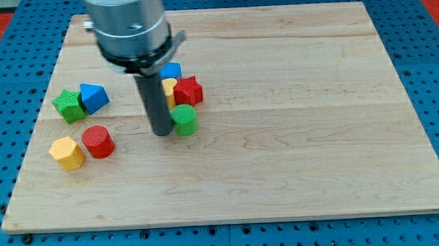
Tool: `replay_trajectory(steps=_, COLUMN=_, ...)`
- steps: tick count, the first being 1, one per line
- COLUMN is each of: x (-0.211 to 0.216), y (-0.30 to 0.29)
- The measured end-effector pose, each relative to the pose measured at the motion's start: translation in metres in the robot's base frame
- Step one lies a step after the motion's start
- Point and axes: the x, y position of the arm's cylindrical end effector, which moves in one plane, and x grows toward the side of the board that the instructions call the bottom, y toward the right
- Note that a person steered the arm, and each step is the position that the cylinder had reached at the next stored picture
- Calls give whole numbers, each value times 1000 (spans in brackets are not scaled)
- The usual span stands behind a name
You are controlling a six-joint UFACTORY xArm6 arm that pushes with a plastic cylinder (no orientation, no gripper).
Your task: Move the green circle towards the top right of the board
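The green circle is a short green cylinder on the wooden board, left of centre. My tip touches its left side. Just above the green circle sit a red star, a yellow block partly hidden by the rod, and a blue block.
At the view's left are a green star touching a blue triangle-like block. Below them are a red cylinder and a yellow hexagon. The arm's grey head hangs over the board's upper left.
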Motion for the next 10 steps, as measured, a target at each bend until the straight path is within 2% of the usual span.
replay_trajectory(steps=1, x=-1, y=34)
replay_trajectory(steps=8, x=-24, y=47)
replay_trajectory(steps=9, x=-21, y=88)
replay_trajectory(steps=10, x=-45, y=133)
